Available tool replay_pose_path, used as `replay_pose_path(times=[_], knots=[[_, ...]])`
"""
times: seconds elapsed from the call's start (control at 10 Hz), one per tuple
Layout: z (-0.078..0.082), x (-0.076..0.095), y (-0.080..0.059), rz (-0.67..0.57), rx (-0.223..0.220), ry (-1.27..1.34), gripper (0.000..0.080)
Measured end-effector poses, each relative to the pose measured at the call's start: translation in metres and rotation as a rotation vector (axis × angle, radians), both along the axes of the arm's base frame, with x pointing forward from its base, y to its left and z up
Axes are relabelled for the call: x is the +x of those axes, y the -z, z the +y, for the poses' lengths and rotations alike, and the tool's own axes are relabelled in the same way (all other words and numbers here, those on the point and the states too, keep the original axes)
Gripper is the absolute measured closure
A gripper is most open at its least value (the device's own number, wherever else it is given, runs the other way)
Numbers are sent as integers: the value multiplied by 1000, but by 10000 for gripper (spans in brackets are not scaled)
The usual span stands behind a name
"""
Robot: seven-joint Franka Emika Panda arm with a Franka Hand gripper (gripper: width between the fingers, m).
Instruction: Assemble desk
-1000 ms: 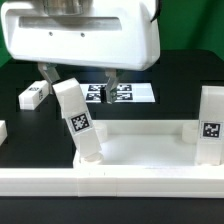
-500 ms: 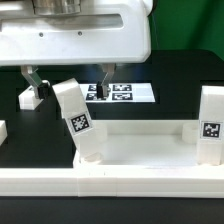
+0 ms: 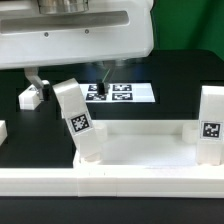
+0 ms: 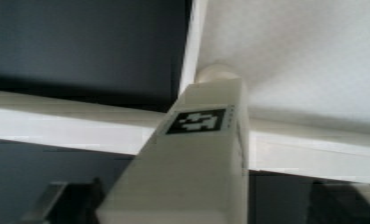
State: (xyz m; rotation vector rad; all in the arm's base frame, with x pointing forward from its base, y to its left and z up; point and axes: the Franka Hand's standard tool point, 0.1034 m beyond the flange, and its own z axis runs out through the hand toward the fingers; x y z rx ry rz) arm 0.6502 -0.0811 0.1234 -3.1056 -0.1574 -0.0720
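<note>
Small white square-section loose leg (image 3: 32,96) lies on black table (image 3: 170,70), exterior view's left; white two-finger gripper (image 3: 71,82) spread, fingers clear of white tilted leg (image 3: 78,122) standing at corner of white rimmed plastic tabletop (image 3: 140,152); marker board (image 3: 122,92) behind; white upright leg (image 3: 210,122) at right; tags are black-and-white patterns only; wrist view shows tilted leg's tag (image 4: 198,121) close up.

The arm's white wrist housing (image 3: 75,35) is filling most of the upper part of the exterior view, its broad face turned toward the camera. The claw (image 3: 71,82) is hanging beneath it, pointing straight down. Its two dark fingers (image 3: 34,80) are standing wide apart, one toward the exterior view's left and the other toward its right, with a clear gap between them. In the wrist view they show, dim and blurred, at the bottom-left and bottom-right corners.
</note>
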Motion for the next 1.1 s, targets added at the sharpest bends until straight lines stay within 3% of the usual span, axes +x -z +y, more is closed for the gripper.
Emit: replay_pose_path(times=[0.2,0.6,1.1], knots=[[0,0,0,-2,-1,-1,509],[0,0,0,1,4,67,509],[1,3,1,-15,22,495,509]])
